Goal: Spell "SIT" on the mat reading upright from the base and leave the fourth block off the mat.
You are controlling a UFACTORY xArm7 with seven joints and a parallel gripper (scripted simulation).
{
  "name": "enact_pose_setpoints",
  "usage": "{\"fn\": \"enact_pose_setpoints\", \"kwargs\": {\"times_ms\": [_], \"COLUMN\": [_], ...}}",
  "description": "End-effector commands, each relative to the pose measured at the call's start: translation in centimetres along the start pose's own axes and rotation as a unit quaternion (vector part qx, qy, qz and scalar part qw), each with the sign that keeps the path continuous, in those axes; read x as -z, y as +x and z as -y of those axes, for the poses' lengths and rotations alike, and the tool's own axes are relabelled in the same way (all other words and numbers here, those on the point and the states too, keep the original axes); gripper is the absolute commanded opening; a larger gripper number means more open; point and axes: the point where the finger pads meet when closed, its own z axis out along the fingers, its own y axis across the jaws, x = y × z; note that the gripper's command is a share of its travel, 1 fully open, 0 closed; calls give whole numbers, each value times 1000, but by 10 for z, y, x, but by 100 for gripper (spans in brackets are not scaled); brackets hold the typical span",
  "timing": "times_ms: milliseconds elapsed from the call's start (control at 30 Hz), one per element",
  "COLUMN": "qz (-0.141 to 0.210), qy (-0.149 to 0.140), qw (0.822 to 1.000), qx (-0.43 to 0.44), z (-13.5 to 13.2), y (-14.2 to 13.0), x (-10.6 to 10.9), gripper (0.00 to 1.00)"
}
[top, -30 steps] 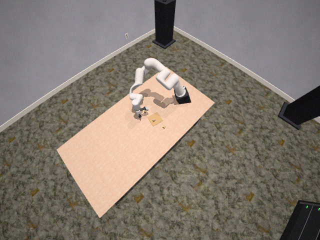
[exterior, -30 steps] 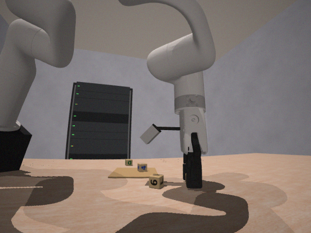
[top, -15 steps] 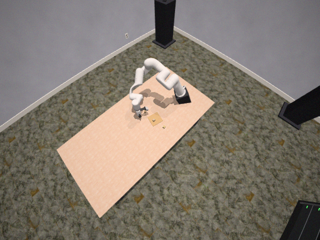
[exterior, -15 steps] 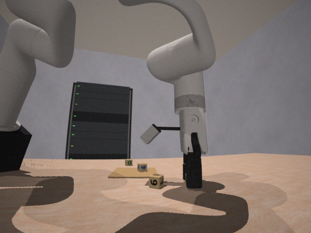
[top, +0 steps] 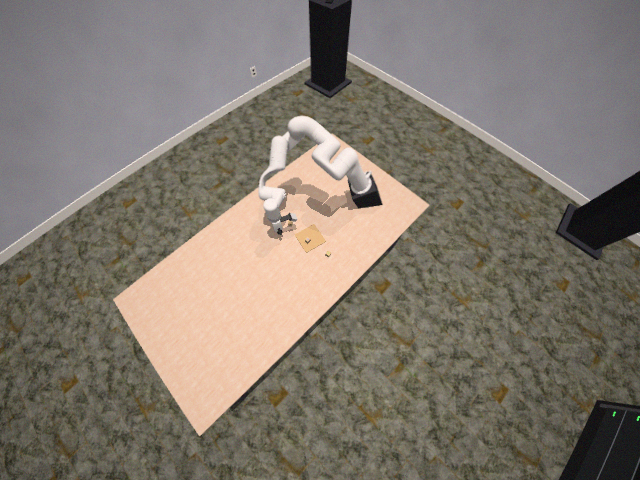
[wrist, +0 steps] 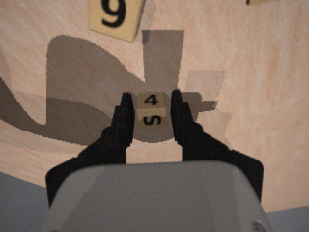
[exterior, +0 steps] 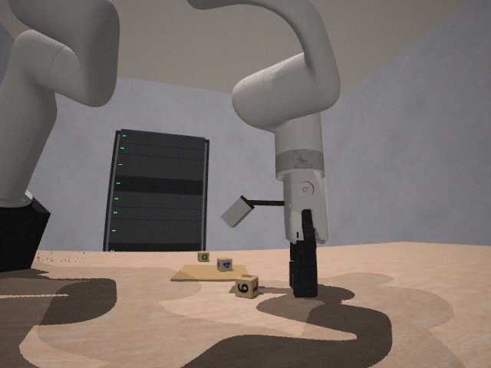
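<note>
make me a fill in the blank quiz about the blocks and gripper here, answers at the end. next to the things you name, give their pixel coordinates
The block point(wrist: 152, 107) between the gripper's point(wrist: 152, 99) fingers shows a 4 and the letter ____.
The block point(exterior: 224, 264) standing on the mat point(exterior: 190, 273) shows a 4 coloured ____.
The digit facing the exterior view on the nearest block point(exterior: 246, 287) is coloured ____.

Missing words: S; blue; black

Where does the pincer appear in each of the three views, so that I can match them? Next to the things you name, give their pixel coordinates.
Top: the pincer point(top: 279, 231) point(exterior: 304, 294) point(wrist: 152, 102) is just left of centre, beyond the mat's point(top: 312, 233) point(exterior: 198, 273) left corner.
Exterior: right of centre, pointing down.
Wrist: two dark fingers around the centre.
Shared landmark: the 9 block point(top: 290, 224) point(exterior: 246, 287) point(wrist: 115, 18).
</note>
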Motion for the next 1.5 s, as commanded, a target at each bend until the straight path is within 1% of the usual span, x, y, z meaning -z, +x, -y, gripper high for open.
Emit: {"fn": "enact_pose_setpoints", "kwargs": {"times_ms": [0,233,267,1467], "qz": [2,2,2,2], "qy": [0,0,0,0], "qw": [1000,1000,1000,1000], "qx": [0,0,0,0], "z": [-1,-1,-1,-1], "y": [-1,-1,-1,-1], "x": [1,1,1,3], "gripper": [42,42,21,21]}}
